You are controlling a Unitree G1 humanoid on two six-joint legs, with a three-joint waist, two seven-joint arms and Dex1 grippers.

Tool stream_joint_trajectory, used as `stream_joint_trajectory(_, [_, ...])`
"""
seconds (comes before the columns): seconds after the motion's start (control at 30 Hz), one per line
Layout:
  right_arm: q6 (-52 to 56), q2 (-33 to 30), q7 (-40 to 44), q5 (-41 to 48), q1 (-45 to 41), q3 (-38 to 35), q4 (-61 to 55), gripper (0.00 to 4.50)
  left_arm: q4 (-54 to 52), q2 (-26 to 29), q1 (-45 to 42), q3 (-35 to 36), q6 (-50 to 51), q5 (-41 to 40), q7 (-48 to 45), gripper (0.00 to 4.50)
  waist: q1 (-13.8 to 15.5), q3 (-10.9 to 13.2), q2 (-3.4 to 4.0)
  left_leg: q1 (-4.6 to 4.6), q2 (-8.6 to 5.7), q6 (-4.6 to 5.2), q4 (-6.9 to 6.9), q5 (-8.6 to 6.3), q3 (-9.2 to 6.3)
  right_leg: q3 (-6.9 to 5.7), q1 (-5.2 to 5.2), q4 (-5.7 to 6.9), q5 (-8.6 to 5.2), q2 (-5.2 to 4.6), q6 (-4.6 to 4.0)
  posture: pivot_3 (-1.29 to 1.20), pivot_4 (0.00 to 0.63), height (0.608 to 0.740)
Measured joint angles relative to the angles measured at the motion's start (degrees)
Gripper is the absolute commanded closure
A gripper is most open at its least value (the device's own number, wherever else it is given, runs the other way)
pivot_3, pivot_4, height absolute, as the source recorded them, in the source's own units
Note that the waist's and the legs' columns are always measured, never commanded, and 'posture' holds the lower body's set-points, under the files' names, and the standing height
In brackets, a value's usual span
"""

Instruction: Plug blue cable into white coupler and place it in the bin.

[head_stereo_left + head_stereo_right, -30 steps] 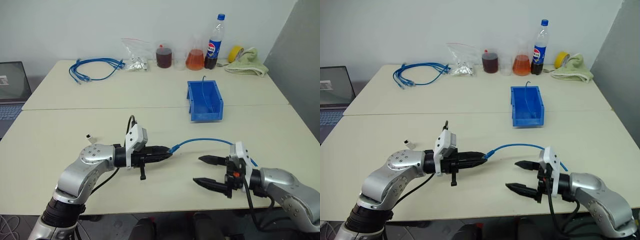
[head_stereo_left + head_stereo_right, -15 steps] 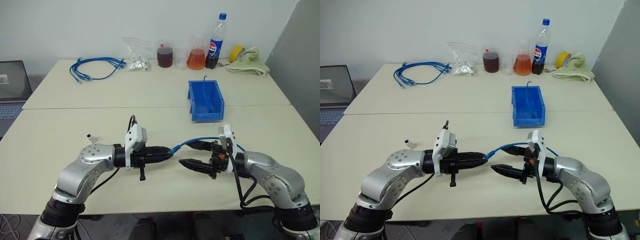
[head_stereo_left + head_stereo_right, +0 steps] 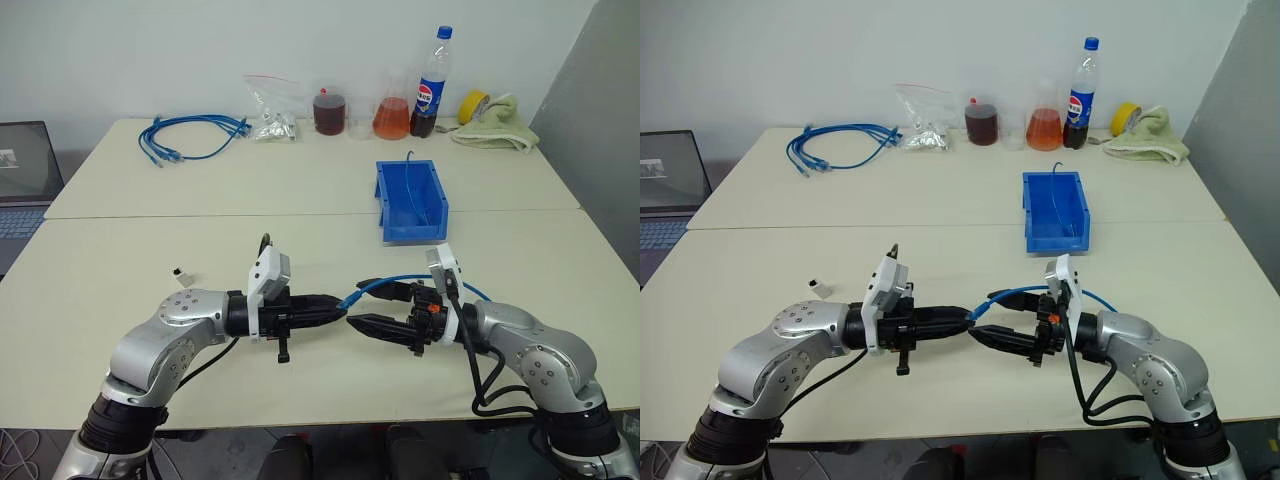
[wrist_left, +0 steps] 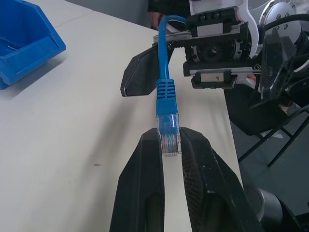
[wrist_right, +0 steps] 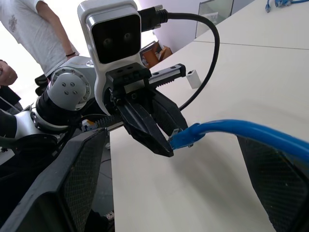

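1. Left gripper [image 4: 169,145] is pinching the clear plug [image 4: 168,133] of the blue cable [image 3: 400,283], holding it well above the table [image 3: 300,200], with the plug end poking between the black fingertips.
2. Right gripper [image 3: 372,305] is spread wide and holding nothing; its two fingers sit on either side of the cable just behind the plug, tips almost meeting the left one's.
3. Progress-wise, I'd say it's early: cable is picked up, but nothing is plugged in yet.
4. White coupler [image 3: 180,272] looks like that tiny white block lying on the table off to the robot's left, well apart from both grippers. Hard to be sure, it's really small.
5. Bin [image 3: 410,200] sits farther back on the table; a thin wire-like thing sticks up in it, can't tell what.
6. Still left: grab coupler, mate the plug, drop it in the bin.
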Motion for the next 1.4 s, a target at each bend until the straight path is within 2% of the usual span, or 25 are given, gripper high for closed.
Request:
stream_joint_trajectory(0.1, [0.00,0.06,0.06,0.00,0.00,0.32,0.01,0.46,0.00,0.00,-0.01,0.11,0.66,-0.73,0.09,4.28,0.00,0.00,0.00,0.00,0.00,0.00,0.00,0.00,0.00,0.00,0.00,0.00,0.00,0.00,0.00,0.00,0.150,0.740])
stream_joint_trajectory(0.67, [-0.39,0.87,0.60,-0.24,-0.23,0.38,1.26,4.38,-1.35,1.30,-0.01,0.15,2.69,-2.60,-0.06,4.28,0.00,0.00,0.01,0.00,0.00,0.00,-0.01,0.00,0.01,0.01,-0.02,0.00,0.00,0.00,0.00,0.00,0.150,0.740])
stream_joint_trajectory(1.07, [-1.12,0.80,0.98,-0.52,-0.23,0.48,1.27,4.39,-2.19,1.67,0.39,-0.32,-0.87,0.02,-0.30,4.28,0.01,0.01,0.01,0.00,0.00,0.00,-0.02,0.00,0.01,0.02,-0.03,0.00,0.00,0.00,0.00,0.00,0.150,0.740])
stream_joint_trajectory(1.1, [-1.12,0.80,0.98,-0.54,-0.23,0.50,1.27,4.39,-2.19,1.66,0.55,-0.37,-1.30,0.18,-0.30,3.58,0.00,0.01,0.01,0.00,0.00,0.00,-0.02,0.00,0.01,0.02,-0.03,0.00,0.00,0.00,0.00,0.00,0.150,0.740])
stream_joint_trajectory(1.13, [-1.13,0.78,1.00,-0.57,-0.23,0.58,1.27,4.39,-2.19,1.66,0.69,-0.38,-1.54,0.33,-0.31,3.51,0.00,0.01,0.01,0.00,0.00,0.00,-0.02,0.00,0.02,0.02,-0.03,0.00,0.00,0.00,0.00,0.00,0.150,0.740])
stream_joint_trajectory(1.4, [-1.39,0.41,1.72,-0.70,-0.21,1.60,1.27,4.39,-2.13,2.83,1.69,-0.39,-2.65,1.61,-1.63,1.99,0.00,0.01,0.01,-0.01,0.00,0.00,-0.02,0.00,0.01,0.02,-0.03,-0.01,0.00,0.00,0.00,0.00,0.150,0.740])
